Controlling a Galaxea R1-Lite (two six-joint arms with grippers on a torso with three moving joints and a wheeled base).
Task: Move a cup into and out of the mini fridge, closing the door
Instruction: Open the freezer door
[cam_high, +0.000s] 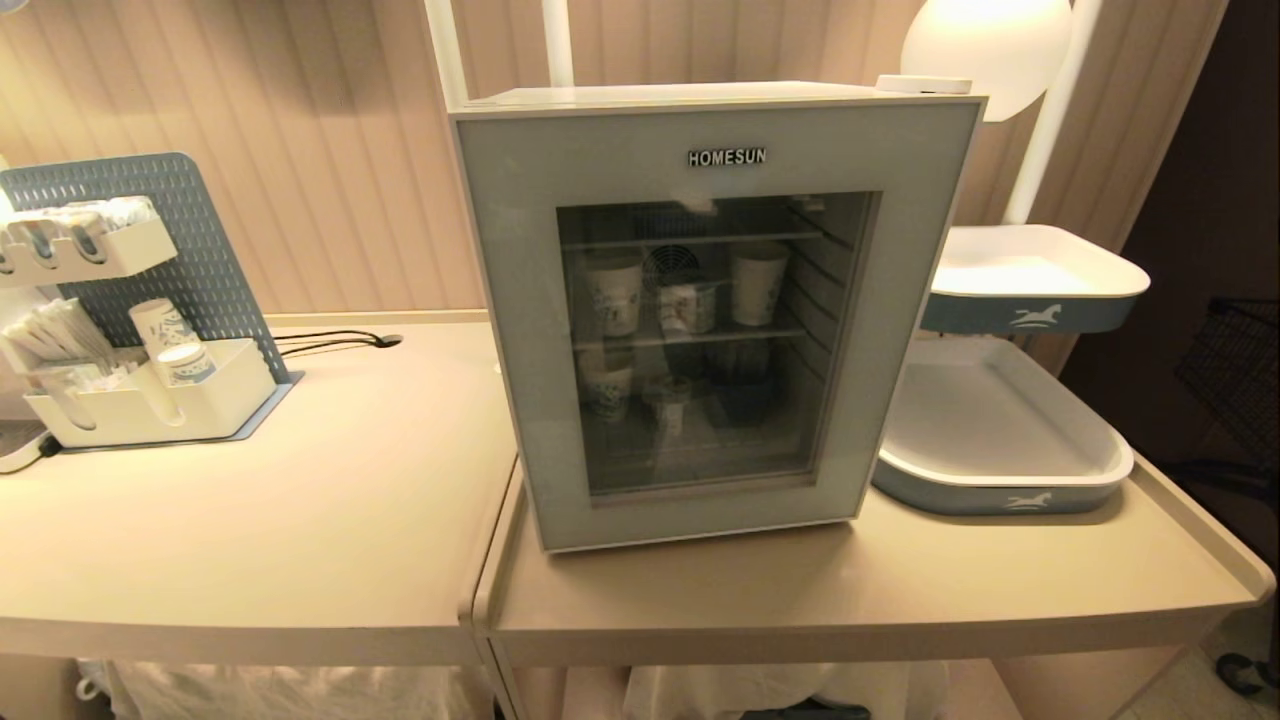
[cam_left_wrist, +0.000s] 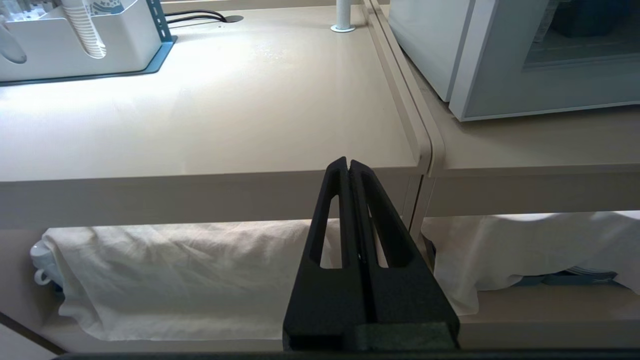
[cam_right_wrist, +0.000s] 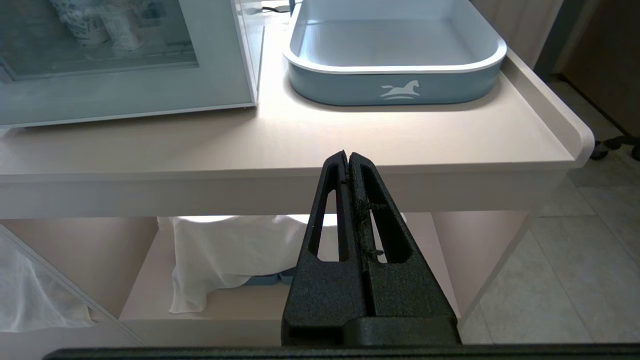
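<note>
The mini fridge (cam_high: 715, 310) stands in the centre of my head view on the beige counter (cam_high: 300, 540), square to me, and its door (cam_high: 520, 330) looks fully shut, the grey-blue frame flush all round the dark glass. Through that glass I can make out several paper cups (cam_high: 757, 283) on the wire shelves, upper and lower, though reflections leave me unsure exactly how many there are. Since the cups sit behind a closed door, I judge the first job is to get the door open before any cup can be moved. Neither arm shows in the head view. My left end effector (cam_left_wrist: 348, 162) hangs low in front of the counter edge, below and to the left of the fridge corner, its fingers pressed together on nothing. My right end effector (cam_right_wrist: 348, 154) sits likewise in front of the counter edge, jaws closed and empty, with the blue-and-white tray (cam_right_wrist: 395, 85) beyond it at the upper centre of that frame. At the far left of the head view a white organiser (cam_high: 150, 400) holds spare cups against a blue pegboard (cam_high: 190, 240), well apart from the fridge.
</note>
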